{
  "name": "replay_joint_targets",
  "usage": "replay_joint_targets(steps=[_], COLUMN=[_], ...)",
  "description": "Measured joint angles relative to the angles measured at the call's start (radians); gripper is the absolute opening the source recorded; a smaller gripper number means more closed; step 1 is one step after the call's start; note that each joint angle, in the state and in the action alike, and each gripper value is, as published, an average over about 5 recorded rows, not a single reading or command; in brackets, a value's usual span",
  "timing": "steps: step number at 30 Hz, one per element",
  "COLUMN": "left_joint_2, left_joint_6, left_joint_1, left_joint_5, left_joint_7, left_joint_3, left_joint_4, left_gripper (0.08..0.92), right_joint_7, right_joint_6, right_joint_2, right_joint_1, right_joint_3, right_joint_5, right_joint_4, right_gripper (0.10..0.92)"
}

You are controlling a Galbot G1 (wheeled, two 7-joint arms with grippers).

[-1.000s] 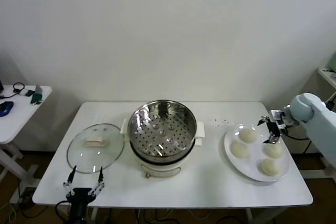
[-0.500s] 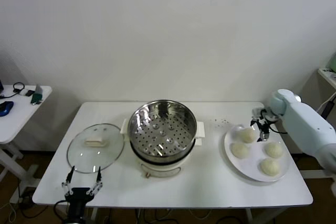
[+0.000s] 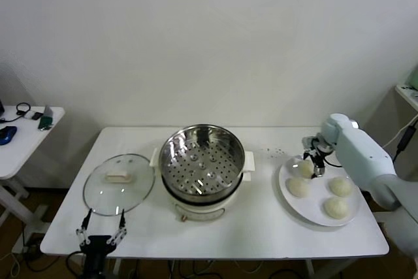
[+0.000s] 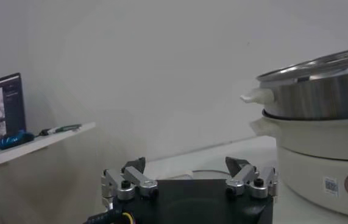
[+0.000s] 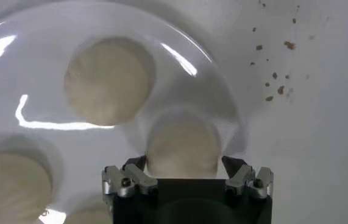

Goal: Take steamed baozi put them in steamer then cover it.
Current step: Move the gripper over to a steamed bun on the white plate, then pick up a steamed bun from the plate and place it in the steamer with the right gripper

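The right gripper (image 3: 312, 159) is positioned over the far-left portion of the white plate (image 3: 285, 194), directly above one steamed baozi (image 5: 183, 146). In the right wrist view its fingers (image 5: 136, 165) are spread to either side of that bun, level with its flanks; contact with the dough cannot be confirmed. Four buns are carried on the plate, which is located near the right end of the table (image 3: 261, 227); the plate's near rim is set back from the table's front edge, and a strip of bare tabletop is left between the plate and the steamer (image 3: 202, 164). Small dark crumbs (image 5: 271, 61) are scattered on the table just beyond the plate's rim. The steamer is placed at the table's centre, uncovered, with its perforated tray exposed. The cover (image 3: 119, 183) is laid flat on the table just beside the steamer on its left, handle uppermost, with its near rim set well back from the front edge. The left gripper (image 3: 102, 232) is held low at the table's front-left edge, below the cover, with its fingers (image 4: 125, 179) spread apart and nothing between them.
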Motion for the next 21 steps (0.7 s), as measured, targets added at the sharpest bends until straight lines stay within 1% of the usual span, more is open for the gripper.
replay_joint_targets(steps=[7, 16, 21], left_joint_2=[-0.002, -0.003, -0.003], left_joint_6=[-0.003, -0.008, -0.008], left_joint_1=[0.005, 0.017, 0.026], left_joint_5=[-0.002, -0.011, -0.019], left_joint_7=[-0.002, -0.003, -0.004], left_joint_3=[-0.003, -0.006, -0.007], left_joint_4=[0.0, -0.001, -0.006], left_gripper=[0.823, 0.823, 0.823], right_joint_7=[-0.014, -0.034, -0.052], right_joint_6=[0.013, 0.029, 0.037], right_joint_2=[0.003, -0.014, -0.04], right_joint_1=[0.004, 0.022, 0.065], right_joint_3=[0.007, -0.011, -0.075], right_joint_5=[-0.013, 0.0, 0.048], right_joint_4=[-0.009, 0.01, 0.064], right_gripper=[0.747, 0.731, 0.73])
